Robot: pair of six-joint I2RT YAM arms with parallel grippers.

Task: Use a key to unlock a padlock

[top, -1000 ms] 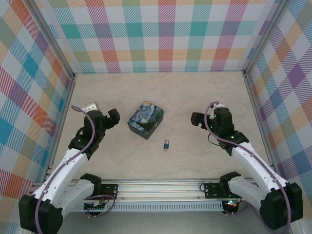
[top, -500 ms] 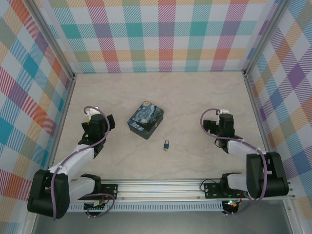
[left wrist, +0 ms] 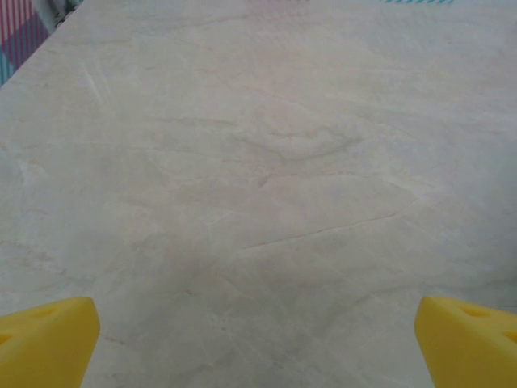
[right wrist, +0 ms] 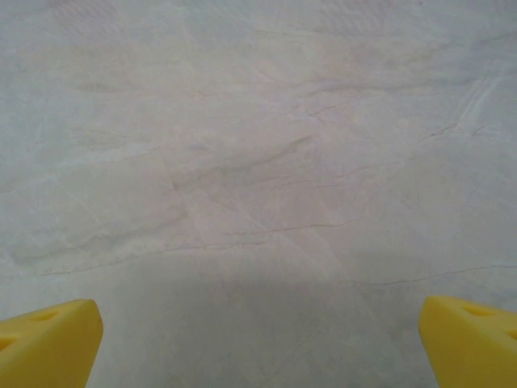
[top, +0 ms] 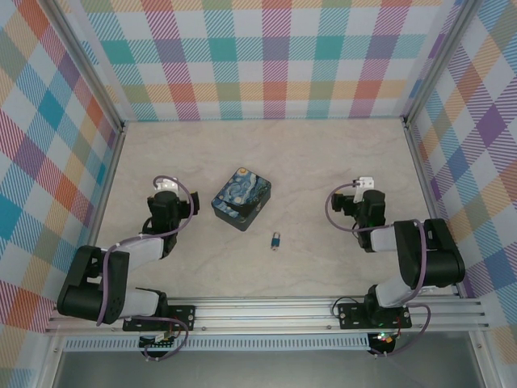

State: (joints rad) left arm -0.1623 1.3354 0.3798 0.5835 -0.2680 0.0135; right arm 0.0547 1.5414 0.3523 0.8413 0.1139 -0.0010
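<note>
On pale marbled counter (top: 323, 162), tiny blue padlock (top: 275, 240) with silvery shackle lies between left jaws and right jaws, well apart from both. Both pairs wide open, empty.

No readable text, label, brand or number appears on anything.
</note>
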